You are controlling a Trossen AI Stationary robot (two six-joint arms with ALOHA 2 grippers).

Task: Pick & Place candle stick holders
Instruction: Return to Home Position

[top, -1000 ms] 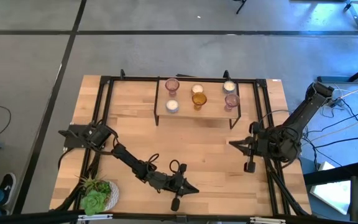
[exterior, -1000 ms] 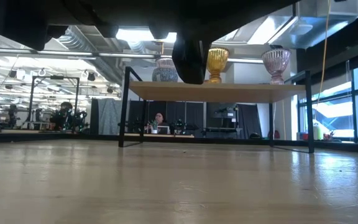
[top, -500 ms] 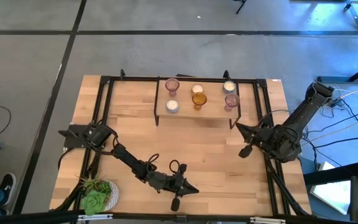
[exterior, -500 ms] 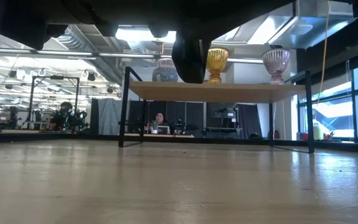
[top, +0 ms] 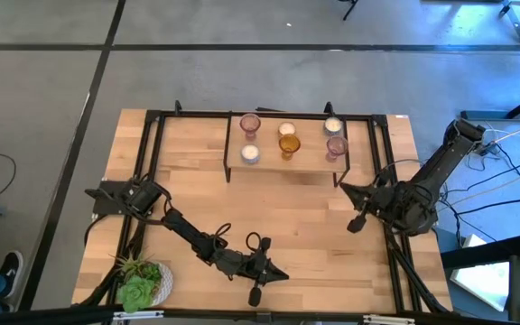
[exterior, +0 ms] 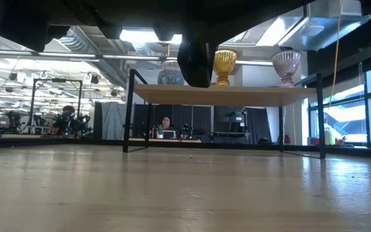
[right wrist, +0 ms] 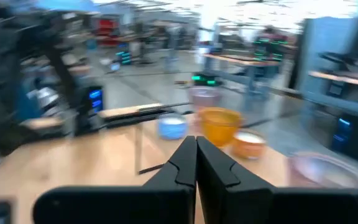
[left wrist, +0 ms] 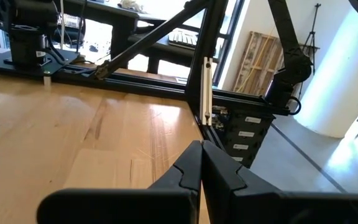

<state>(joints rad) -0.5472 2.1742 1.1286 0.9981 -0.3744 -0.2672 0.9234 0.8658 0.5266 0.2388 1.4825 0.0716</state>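
Six small glass candle stick holders stand on a raised wooden shelf at the table's far middle: two pinkish, three whitish-cream and one amber. My right gripper is shut and empty just near-right of the shelf, pointing at it. Its wrist view shows the amber cup and a whitish cup ahead of the shut fingers. My left gripper is shut and empty near the table's front edge.
The shelf stands on black metal legs, with three cups showing on it in the low view. A black frame runs round the table. A green plant in a white pot sits at the near left corner. Bare wood lies between shelf and grippers.
My right gripper has swung from the table's right side toward the far edge and the shelf, turning from pointing left to pointing slantwise at the shelf's near right corner. Its fingers stay shut. The cups have not moved.
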